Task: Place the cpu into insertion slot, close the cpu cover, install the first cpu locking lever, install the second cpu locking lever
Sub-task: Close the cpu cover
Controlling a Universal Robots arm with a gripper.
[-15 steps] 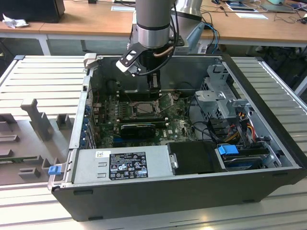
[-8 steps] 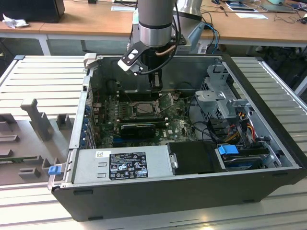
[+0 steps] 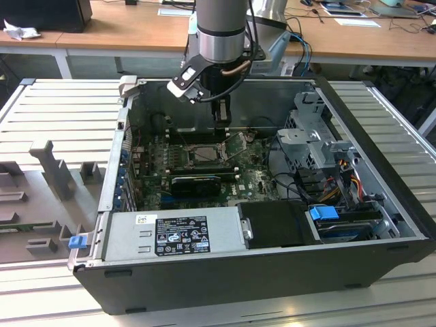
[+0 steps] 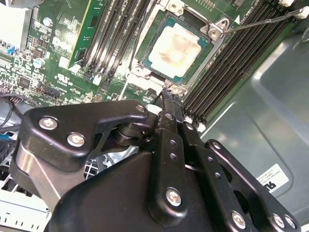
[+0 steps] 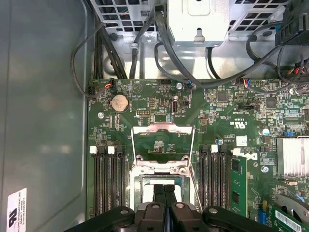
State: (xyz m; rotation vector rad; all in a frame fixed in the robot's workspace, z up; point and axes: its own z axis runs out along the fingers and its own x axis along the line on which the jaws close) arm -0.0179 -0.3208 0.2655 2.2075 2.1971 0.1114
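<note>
Deep in the computer case [image 3: 381, 204], the gripper [image 4: 166, 96] has its jaws pressed together on nothing, at the edge of the insertion slot [image 4: 207, 43]. The cpu [image 4: 176, 50] sits seated just beyond them. A skid could scratch it or bend the thin locking lever [image 4: 260, 21]. Memory slots [image 5: 108, 183] flank the jaws, and the cpu cover [image 5: 161, 129] looks swung open beyond.
</note>
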